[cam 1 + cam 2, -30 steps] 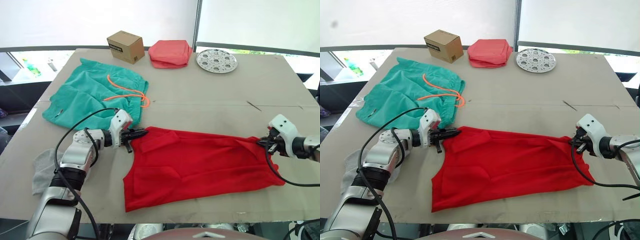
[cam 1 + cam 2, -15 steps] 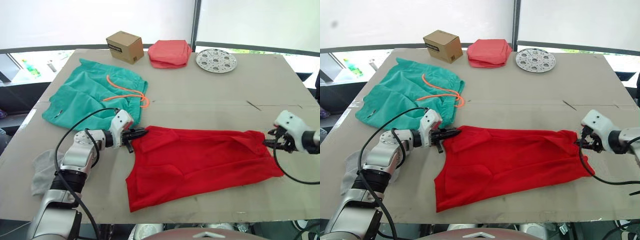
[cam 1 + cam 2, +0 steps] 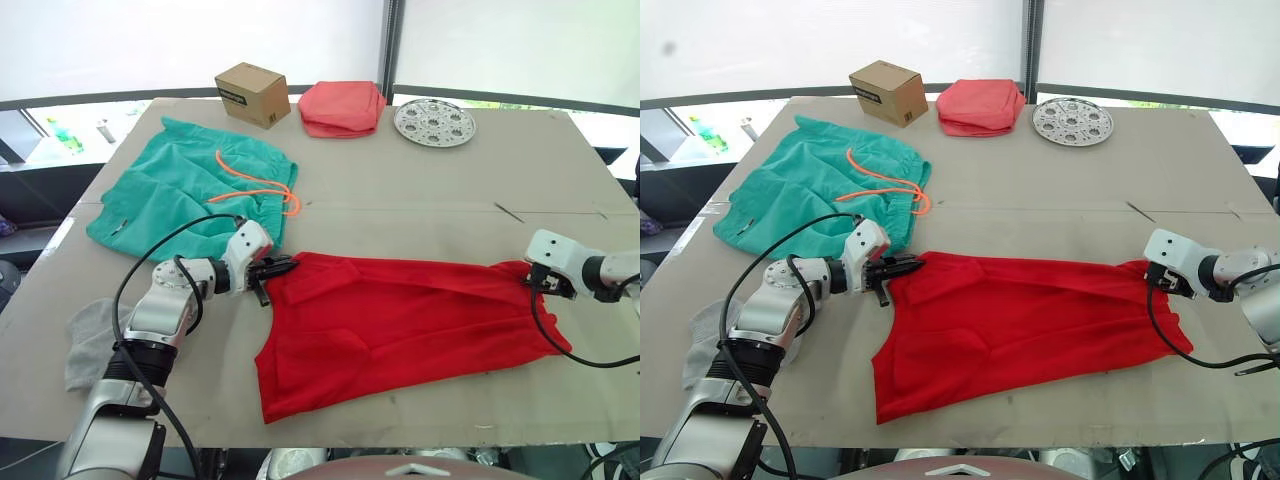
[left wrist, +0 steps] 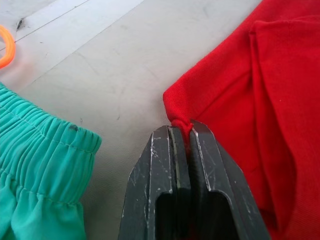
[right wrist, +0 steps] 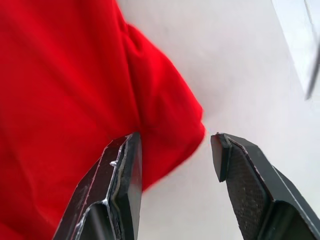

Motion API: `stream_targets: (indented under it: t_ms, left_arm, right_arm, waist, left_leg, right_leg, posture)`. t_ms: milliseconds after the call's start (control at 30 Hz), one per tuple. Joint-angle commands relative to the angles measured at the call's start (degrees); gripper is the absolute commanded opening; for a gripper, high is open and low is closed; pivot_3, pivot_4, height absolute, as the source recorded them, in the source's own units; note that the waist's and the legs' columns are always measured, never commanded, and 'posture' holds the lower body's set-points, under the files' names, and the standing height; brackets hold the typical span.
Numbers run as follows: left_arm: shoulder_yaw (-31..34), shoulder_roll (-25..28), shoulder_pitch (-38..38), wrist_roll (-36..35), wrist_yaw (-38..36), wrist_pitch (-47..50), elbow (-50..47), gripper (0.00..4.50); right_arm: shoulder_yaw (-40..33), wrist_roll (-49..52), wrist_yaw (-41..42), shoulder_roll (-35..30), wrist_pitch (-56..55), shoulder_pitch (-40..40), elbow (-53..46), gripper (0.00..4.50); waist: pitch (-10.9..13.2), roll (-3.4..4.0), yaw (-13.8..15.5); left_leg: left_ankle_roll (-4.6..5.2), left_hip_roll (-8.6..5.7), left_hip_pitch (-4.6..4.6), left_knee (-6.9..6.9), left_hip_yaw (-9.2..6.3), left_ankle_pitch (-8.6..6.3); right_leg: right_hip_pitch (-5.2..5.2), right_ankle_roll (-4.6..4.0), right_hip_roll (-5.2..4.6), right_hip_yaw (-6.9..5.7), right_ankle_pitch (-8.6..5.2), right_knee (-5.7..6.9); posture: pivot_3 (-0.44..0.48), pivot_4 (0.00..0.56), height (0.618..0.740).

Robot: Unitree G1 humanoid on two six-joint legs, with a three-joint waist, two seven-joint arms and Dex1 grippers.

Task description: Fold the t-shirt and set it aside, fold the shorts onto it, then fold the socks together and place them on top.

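The red t-shirt (image 3: 400,325) lies spread along the near half of the table. My left gripper (image 3: 280,268) is shut on the shirt's far left corner, with the fabric (image 4: 178,121) pinched between its fingertips. At the shirt's far right corner my right gripper (image 3: 535,279) stands open, its fingers astride the bunched edge (image 5: 170,125) without closing on it. The teal shorts (image 3: 190,190) with an orange drawstring (image 3: 250,185) lie flat at the far left. A grey sock (image 3: 90,335) rests by the table's left edge beside my left arm.
A cardboard box (image 3: 251,93), a folded salmon-pink cloth (image 3: 341,107) and a round perforated metal plate (image 3: 434,121) line the far edge. A bare stretch of table (image 3: 450,200) lies beyond the shirt, right of the shorts.
My right gripper has opened and let go of the shirt's right corner, shifting slightly left. The left gripper keeps its hold in place.
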Motion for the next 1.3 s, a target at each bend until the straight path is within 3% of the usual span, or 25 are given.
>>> stream_targets:
  t_ms: [33,233,367,467,567,600,667,700,833,900,1067,1300]
  left_arm:
    - [0.31,1.0,1.4,1.94,0.31,-1.3,0.97,0.0]
    - [3.64,-0.44,2.18,-4.45,-2.47,1.59,-2.78,0.0]
    - [11.3,0.94,1.89,-21.06,-3.5,24.11,-10.28,0.0]
    - [12.59,3.25,2.87,-24.95,-3.75,32.01,-13.78,0.0]
    - [13.11,5.75,3.95,-27.47,-4.94,36.11,-17.17,0.0]
    - [13.33,6.12,4.04,-27.98,-4.77,36.84,-17.7,0.0]
    - [11.6,6.2,2.95,-23.49,-2.61,32.99,-15.59,0.83]
    - [10.12,5.81,2.12,-18.84,0.02,28.22,-13.13,0.98]
    - [8.58,4.23,-0.29,-11.98,2.16,17.48,-7.79,2.82]
    - [9.51,3.37,-1.42,-12.3,2.12,16.74,-6.69,2.82]
    - [9.94,5.57,0.12,-23.9,-6.22,31.48,-14.36,2.82]
    - [3.83,3.68,2.95,-19.5,-3.71,30.9,-17.58,2.82]
  right_arm:
    - [-3.48,-2.28,-0.01,-2.14,-0.02,-1.84,-0.38,2.36]
    - [-13.06,9.6,2.6,3.24,15.41,0.3,-10.13,2.36]
    - [-24.1,25.38,2.73,13.26,18.98,6.09,-21.99,2.36]
    - [-28.31,32.61,2.26,18.66,20.74,9.08,-28.58,2.36]
    - [-27.11,36.15,2.02,21.67,19.29,13.13,-35.66,2.36]
    - [-26.58,36.54,1.69,22.19,18.71,13.98,-36.95,2.36]
    - [-23.99,34.95,0.21,22.89,17.63,14.77,-38.12,2.45]
    - [-23.11,34.65,-0.57,23.38,17.48,14.84,-38.3,2.45]
    - [-20.66,33.15,-2.41,23.49,16.54,14.99,-38.31,2.45]
    - [-19.89,32.49,-2.84,23.04,16.2,15.09,-38.22,2.45]
    - [-19.78,33.98,-2.53,22.92,16.31,15.43,-38.65,2.45]
    - [-19.42,34.41,-2.05,22.53,15.38,15.77,-38.81,2.45]
  waist:
    - [0.01,0.03,-0.01]
    - [0.03,0.05,-0.02]
    - [0.04,-0.14,0.11]
    - [0.13,-0.03,0.02]
    - [0.18,0.06,0.09]
    - [0.17,0.05,0.12]
    - [0.17,0.05,0.12]
    - [0.17,0.04,0.17]
    - [0.17,0.03,0.12]
    - [0.16,0.01,0.13]
    - [0.17,-0.01,0.04]
    - [0.19,0.04,0.2]
  left_leg:
    - [0.0,0.01,0.0,-0.03,0.0,0.0]
    - [-0.01,0.13,-0.01,-0.07,-0.05,0.01]
    - [-0.01,0.07,-0.18,-0.01,-0.18,0.0]
    - [-0.02,0.12,-0.52,0.08,-0.63,0.01]
    - [-0.02,0.04,-0.5,0.07,-0.62,0.01]
    - [-0.02,0.03,-0.5,0.08,-0.63,0.01]
    - [-0.02,0.03,-0.49,0.09,-0.65,0.01]
    - [-0.02,0.02,-0.48,0.1,-0.65,0.01]
    - [-0.03,-0.02,-0.41,0.12,-0.64,0.02]
    - [-0.03,-0.01,-0.44,0.12,-0.64,0.02]
    - [-0.04,-0.01,-0.54,0.1,-0.66,0.02]
    - [-0.03,-0.01,-0.48,0.1,-0.68,0.02]
  right_leg:
    - [-0.01,-0.06,0.0,0.0,0.03,-0.01]
    - [-0.01,-0.11,0.15,-0.02,0.04,0.0]
    - [-0.04,-0.1,0.05,-0.15,0.04,-0.06]
    - [-0.1,0.13,0.1,-0.5,0.16,-0.08]
    - [-0.09,0.08,0.08,-0.49,0.11,-0.08]
    - [-0.09,-0.04,0.07,-0.5,0.01,-0.08]
    - [-0.07,0.05,0.07,-0.51,-0.05,-0.07]
    - [-0.07,0.06,0.07,-0.51,-0.05,-0.07]
    - [-0.02,-0.07,0.07,-0.49,0.03,-0.06]
    - [-0.04,-0.1,0.07,-0.5,0.04,-0.07]
    - [-0.09,-0.1,0.08,-0.51,0.03,-0.09]
    - [-0.07,0.05,0.1,-0.5,-0.05,-0.07]
  posture:
    - [0.0,0.15,0.74]
    - [0.0,0.15,0.74]
    - [0.0,0.15,0.74]
    - [0.0,0.15,0.74]
    - [0.0,0.15,0.74]
    - [0.0,0.15,0.74]
    - [0.0,0.15,0.74]
    - [0.0,0.15,0.74]
    - [0.0,0.15,0.74]
    - [0.0,0.15,0.74]
    - [0.0,0.15,0.74]
    - [0.0,0.15,0.74]
